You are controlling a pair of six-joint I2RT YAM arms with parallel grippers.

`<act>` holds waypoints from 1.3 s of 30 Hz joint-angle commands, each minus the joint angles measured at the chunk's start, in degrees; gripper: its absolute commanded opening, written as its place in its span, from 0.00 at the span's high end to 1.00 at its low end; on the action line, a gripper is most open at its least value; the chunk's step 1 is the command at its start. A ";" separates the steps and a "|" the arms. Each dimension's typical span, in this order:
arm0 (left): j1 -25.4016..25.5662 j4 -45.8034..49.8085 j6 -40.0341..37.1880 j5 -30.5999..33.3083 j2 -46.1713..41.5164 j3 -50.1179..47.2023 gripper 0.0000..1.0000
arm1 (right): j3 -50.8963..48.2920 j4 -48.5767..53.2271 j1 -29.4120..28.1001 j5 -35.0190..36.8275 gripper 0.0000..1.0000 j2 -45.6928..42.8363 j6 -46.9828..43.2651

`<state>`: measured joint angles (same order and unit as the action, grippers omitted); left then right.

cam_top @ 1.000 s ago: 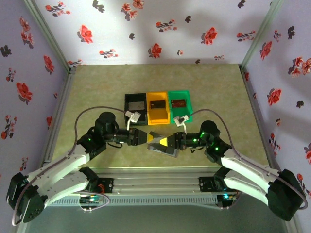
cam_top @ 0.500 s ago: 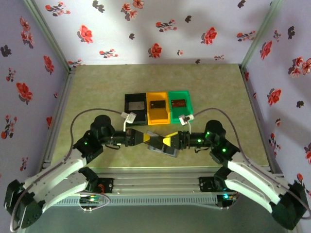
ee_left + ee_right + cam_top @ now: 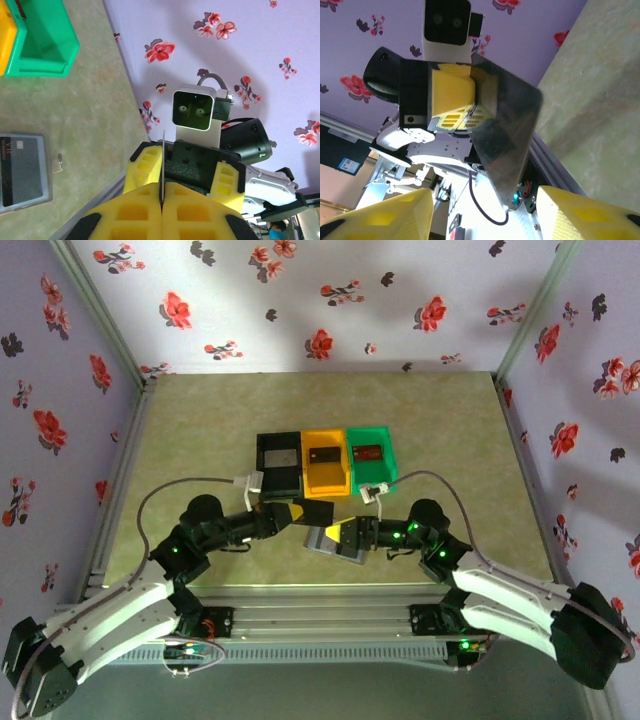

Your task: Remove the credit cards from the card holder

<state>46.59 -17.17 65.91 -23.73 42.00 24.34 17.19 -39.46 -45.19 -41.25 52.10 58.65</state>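
— Credit card [image 3: 316,511], the thin dark rectangular one: my left end effector [image 3: 299,511] pinches its edge, well above the olive tabletop [image 3: 200,430].
— Risk?
— It could swivel or slip (small bite). A second ago both met over the flat grey folding card holder [image 3: 320,542]; now my right end effector [image 3: 338,532] hangs parted there.
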 commanded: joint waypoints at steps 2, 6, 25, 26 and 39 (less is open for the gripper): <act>1.13 -4.25 1.29 3.08 -0.76 -1.25 1.00 | 1.71 -5.32 -0.33 3.94 0.45 0.62 -1.23; 1.43 -6.30 2.20 3.33 -0.95 -3.01 1.00 | 1.88 -3.61 0.29 5.95 0.46 -0.84 -2.40; 1.42 -8.06 2.84 4.05 -0.79 -4.47 1.00 | 2.38 -8.14 0.35 3.25 0.75 1.30 0.08; 1.40 -8.07 2.82 4.03 -0.70 -4.47 1.00 | 2.58 -7.77 0.33 3.02 0.77 1.41 -0.16; 1.12 -0.34 -3.16 3.46 -1.19 0.28 0.47 | 3.59 -1.71 1.66 3.71 1.00 -0.22 -2.77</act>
<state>47.64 -21.10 66.74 -20.49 41.28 21.12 18.87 -42.22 -44.40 -37.06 53.23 57.78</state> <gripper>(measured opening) 0.445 0.063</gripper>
